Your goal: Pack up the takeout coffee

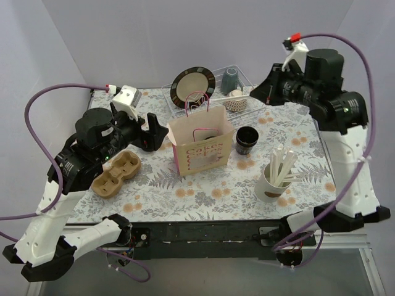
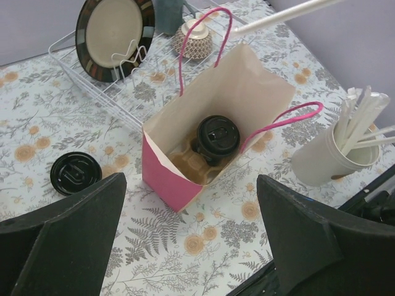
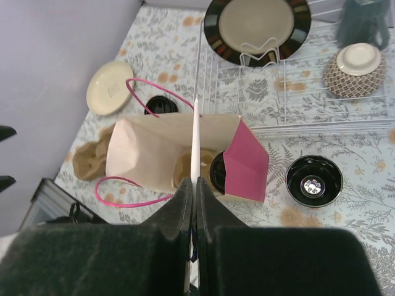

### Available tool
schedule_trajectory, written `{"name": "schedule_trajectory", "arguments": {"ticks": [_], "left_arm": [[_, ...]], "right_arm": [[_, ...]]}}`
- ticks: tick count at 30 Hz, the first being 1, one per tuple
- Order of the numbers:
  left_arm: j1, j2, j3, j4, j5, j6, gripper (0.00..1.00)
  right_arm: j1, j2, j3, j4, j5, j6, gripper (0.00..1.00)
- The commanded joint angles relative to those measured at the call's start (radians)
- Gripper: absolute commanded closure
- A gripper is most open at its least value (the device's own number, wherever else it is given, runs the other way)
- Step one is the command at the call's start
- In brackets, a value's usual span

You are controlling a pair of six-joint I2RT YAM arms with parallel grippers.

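Lidded black paper cup (image 2: 217, 137) already down in brown cardboard carrier (image 2: 188, 163) inside pink paper bag (image 2: 166, 179), mid-frame. Second black cup (image 3: 313, 180), lidless, on table right of bag. Loose black plastic lid (image 2: 74, 172) at left. Roughly halfway imo. Left gripper (image 1: 151, 134) gaping wide, empty. Right gripper (image 3: 195, 185) pinching thin white stirrer (image 3: 195, 135).

The left arm (image 1: 50, 206) and right arm (image 1: 353, 169) share white shells, bulky black joint housings and looping purple cables (image 1: 28, 116).

Two black cups (image 2: 217, 137) (image 1: 245, 140); one pink bag (image 1: 200, 148); one loose lid (image 2: 75, 172)
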State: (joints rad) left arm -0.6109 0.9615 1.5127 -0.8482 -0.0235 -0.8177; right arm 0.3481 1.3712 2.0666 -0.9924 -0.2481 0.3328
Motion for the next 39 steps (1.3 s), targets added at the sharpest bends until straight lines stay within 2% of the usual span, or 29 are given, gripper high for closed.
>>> {"name": "schedule_trajectory", "arguments": {"ticks": [1, 9, 14, 20, 26, 29, 35, 39], "left_arm": [[-0.003, 0.003, 0.015, -0.002, -0.085, -0.040, 0.13], [-0.003, 0.032, 0.024, 0.011, -0.116, -0.067, 0.13], [-0.003, 0.055, 0.038, 0.012, -0.127, -0.078, 0.13], [-0.003, 0.072, 0.038, 0.021, -0.124, -0.083, 0.12], [-0.003, 0.074, 0.033, 0.024, -0.119, -0.083, 0.12], [-0.003, 0.080, 0.035, 0.024, -0.113, -0.078, 0.12], [-0.003, 0.080, 0.043, 0.015, -0.111, -0.063, 0.12], [-0.003, 0.069, 0.040, 0.005, -0.115, -0.060, 0.11]], "right_arm": [[0.003, 0.005, 0.025, -0.008, -0.170, -0.130, 0.99], [0.031, 0.032, -0.010, -0.006, -0.203, -0.187, 0.99], [0.038, 0.026, 0.021, -0.035, -0.131, -0.222, 0.99], [0.040, -0.031, -0.023, 0.070, -0.043, -0.227, 0.99], [0.040, -0.020, 0.032, 0.035, -0.066, -0.229, 0.99], [0.040, -0.026, 0.038, 0.043, -0.129, -0.230, 0.99], [0.061, -0.050, -0.011, -0.004, -0.246, -0.258, 0.99], [0.094, -0.060, -0.031, -0.058, -0.246, -0.299, 0.99]]}}
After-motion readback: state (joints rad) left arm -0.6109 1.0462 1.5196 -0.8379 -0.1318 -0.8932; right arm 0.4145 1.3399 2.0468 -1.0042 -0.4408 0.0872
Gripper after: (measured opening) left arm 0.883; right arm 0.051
